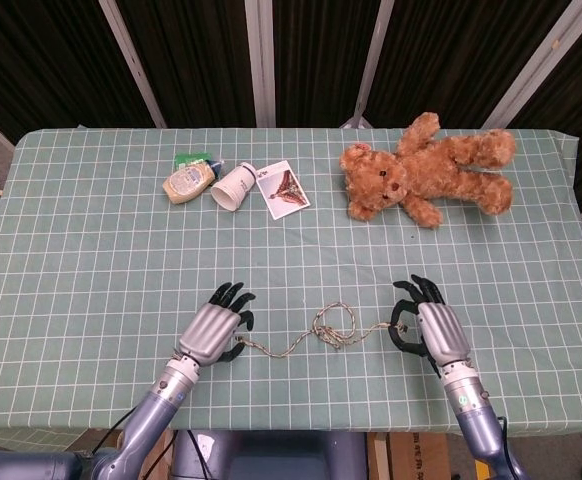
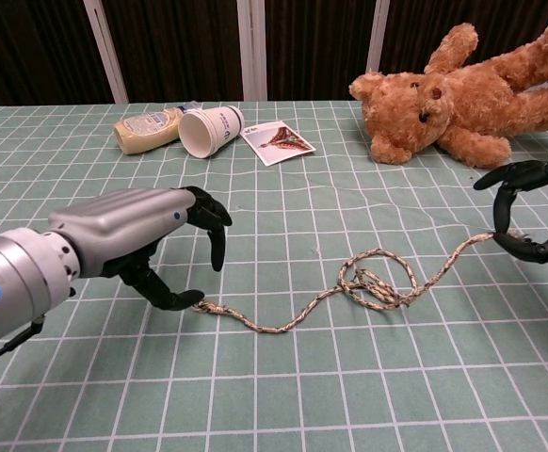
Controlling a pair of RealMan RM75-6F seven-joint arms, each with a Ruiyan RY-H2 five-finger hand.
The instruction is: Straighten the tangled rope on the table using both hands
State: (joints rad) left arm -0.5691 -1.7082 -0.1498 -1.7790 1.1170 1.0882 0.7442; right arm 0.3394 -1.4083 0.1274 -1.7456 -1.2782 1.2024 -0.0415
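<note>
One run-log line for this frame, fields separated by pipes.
left hand at rope left end, grasp unclear | right hand pinches right end | knot still tangled mid-rope | phase: pre-pull

Lab-like test setup, checked tablecloth (image 1: 91, 230), dark slatted backdrop (image 1: 191, 60)
</note>
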